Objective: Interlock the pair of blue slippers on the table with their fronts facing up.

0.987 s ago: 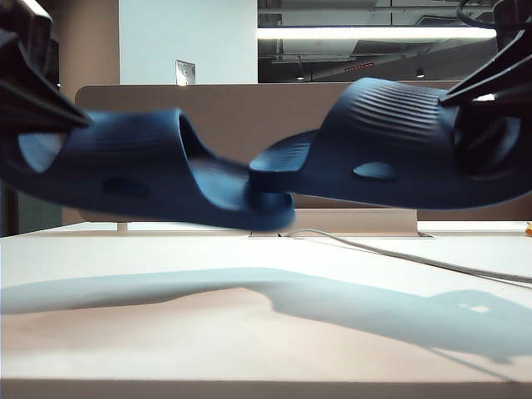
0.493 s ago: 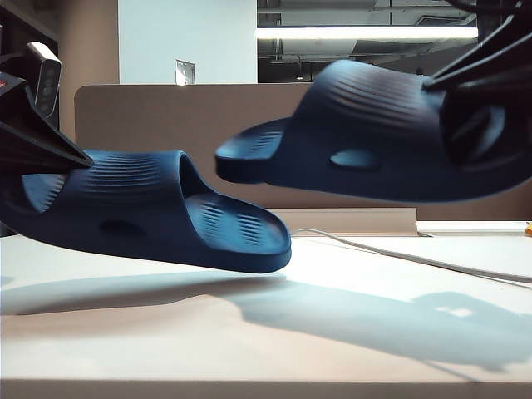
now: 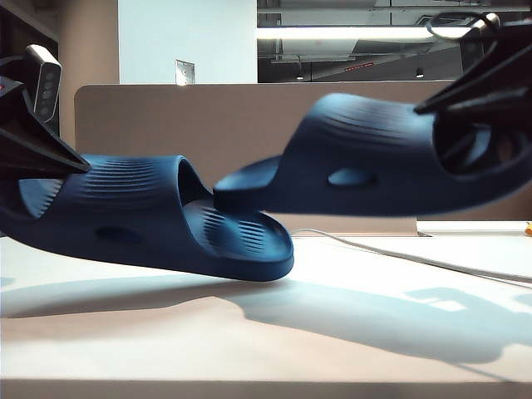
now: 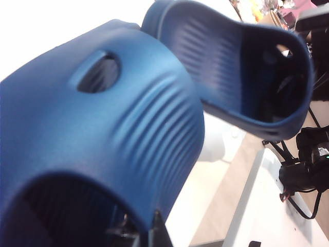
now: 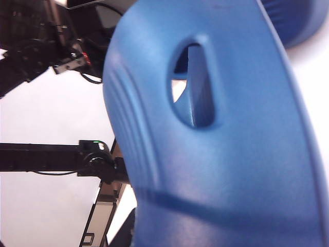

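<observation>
The pair of blue slippers hangs over the table point(image 3: 249, 349). My left gripper point(image 3: 71, 166) is shut on the ribbed strap of the left slipper point(image 3: 150, 208), whose heel end dips close to the tabletop. My right gripper point(image 3: 440, 112) is shut on the strap of the right slipper point(image 3: 374, 166), which is held higher, its heel end over the left one's footbed. In the left wrist view the left slipper's strap point(image 4: 103, 128) fills the frame above the left gripper point(image 4: 144, 234), with the right slipper point(image 4: 241, 67) beyond. The right wrist view shows the right slipper's strap point(image 5: 231, 154) over the right gripper point(image 5: 154, 231).
A brown divider panel point(image 3: 233, 116) runs along the table's back edge. A white cable point(image 3: 399, 253) lies across the table at the right. The right arm point(image 4: 308, 164) and the left arm point(image 5: 31, 51) face each other over the middle.
The left slipper has sunk toward the table. The right slipper first rose, then came down and leftward, so its heel end now overlaps the left slipper's footbed.
</observation>
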{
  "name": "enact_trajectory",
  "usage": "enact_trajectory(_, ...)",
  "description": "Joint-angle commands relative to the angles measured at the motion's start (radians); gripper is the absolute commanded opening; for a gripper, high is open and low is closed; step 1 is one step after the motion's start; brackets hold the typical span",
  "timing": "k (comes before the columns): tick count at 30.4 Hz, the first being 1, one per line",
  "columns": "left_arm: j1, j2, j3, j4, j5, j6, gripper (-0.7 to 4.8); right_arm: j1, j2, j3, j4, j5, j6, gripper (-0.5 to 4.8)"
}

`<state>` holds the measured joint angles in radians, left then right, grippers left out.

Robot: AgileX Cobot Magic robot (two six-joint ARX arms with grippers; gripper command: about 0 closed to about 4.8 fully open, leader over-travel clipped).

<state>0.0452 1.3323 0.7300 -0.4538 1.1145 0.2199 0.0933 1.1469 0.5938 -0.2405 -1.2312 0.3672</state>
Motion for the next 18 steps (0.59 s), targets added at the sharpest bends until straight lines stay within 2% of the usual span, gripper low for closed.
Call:
enact_trajectory(1,-0.001,-0.003,0.006,-0.018,0.019,0.016,-0.05,0.001,0.003,0.049,-0.063,-0.028,-0.058,-0.02)
enact_trajectory(4,-0.001,-0.003,0.006,-0.039,0.019,0.016,-0.05,0.001,0.022,0.096,-0.162,0.007,-0.128,-0.02)
enact_trajectory(8,0.000,-0.003,0.006,-0.057,0.005,0.016,-0.05,0.001,0.061,0.172,-0.397,0.167,-0.323,-0.02)
enact_trajectory(11,-0.001,-0.003,0.006,-0.054,0.006,0.016,-0.05,0.002,0.096,0.216,-0.515,0.214,-0.431,-0.02)
enact_trajectory(18,-0.001,-0.003,0.006,-0.055,0.004,0.016,-0.05,0.002,0.117,0.234,-0.510,0.215,-0.432,-0.02)
